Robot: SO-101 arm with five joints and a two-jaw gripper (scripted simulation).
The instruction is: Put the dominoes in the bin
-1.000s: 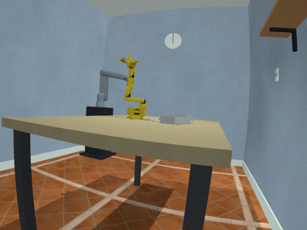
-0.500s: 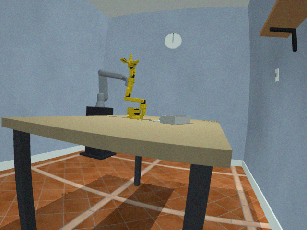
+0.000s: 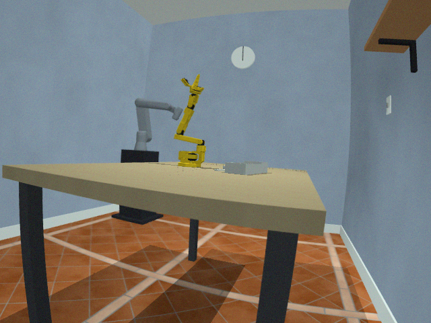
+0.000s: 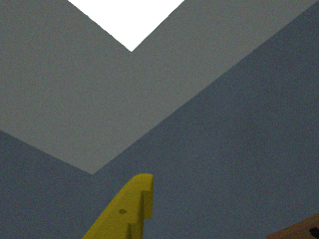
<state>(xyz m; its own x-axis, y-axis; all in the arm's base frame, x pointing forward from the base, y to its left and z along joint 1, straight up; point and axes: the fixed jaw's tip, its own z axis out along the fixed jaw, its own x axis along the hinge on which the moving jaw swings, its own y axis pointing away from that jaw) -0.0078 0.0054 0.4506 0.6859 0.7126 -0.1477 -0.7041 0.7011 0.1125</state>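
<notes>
My yellow arm stands at the far side of the table and reaches almost straight up. Its gripper is open and empty, high above the table and pointing at the ceiling. A low grey bin stands on the table to the right of the arm's base; its mark does not show from this low angle. A small pale thing lies just left of the bin, too small to name. I see no dominoes clearly in either view.
A grey robot arm on a black pedestal stands behind the table. A wooden shelf hangs on the right wall and also shows in the wrist view. The table's top is in view at a low, flat angle.
</notes>
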